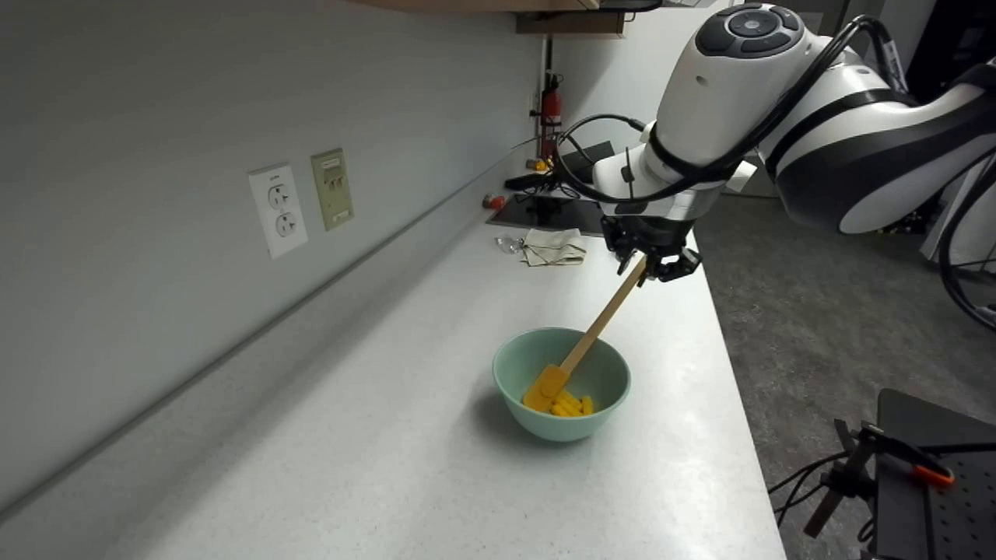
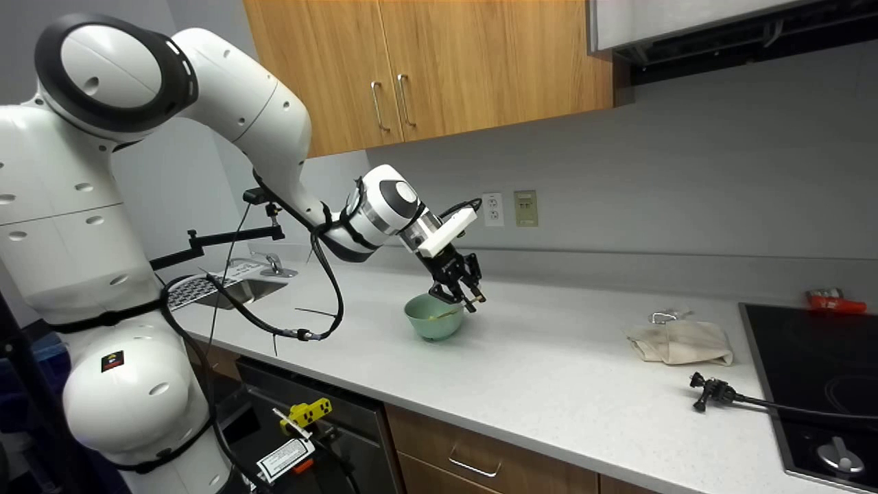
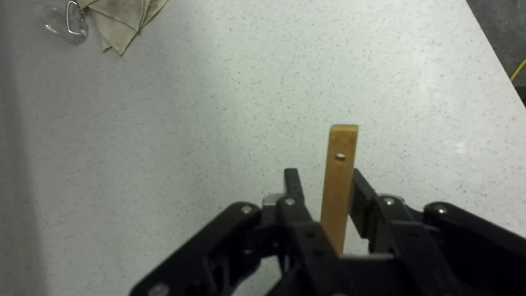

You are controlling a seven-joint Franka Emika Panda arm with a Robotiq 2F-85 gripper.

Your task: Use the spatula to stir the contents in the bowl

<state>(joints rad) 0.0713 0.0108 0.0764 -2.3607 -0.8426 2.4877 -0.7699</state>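
Note:
The mint-green bowl (image 1: 559,428) stands on the counter and also shows in an exterior view (image 2: 433,329). The contents (image 1: 573,405), bright yellow pieces, lie at its bottom. The spatula (image 1: 605,317) leans in the bowl, its yellow head down by the pieces and its wooden handle slanting over the rim. My gripper (image 1: 652,266) is at the handle's upper end. In the wrist view the fingers (image 3: 324,176) stand apart around the spatula's handle (image 3: 340,181). A gap shows on the left; the handle is close to the right finger, and contact cannot be told. The bowl is out of the wrist view.
A folded beige cloth (image 2: 680,343) and a clear object with a metal clip (image 2: 669,315) lie on the counter. A black cooktop (image 2: 823,384) and a black mount (image 2: 713,390) are farther along. A wall with outlets (image 1: 278,210) runs along the counter's back.

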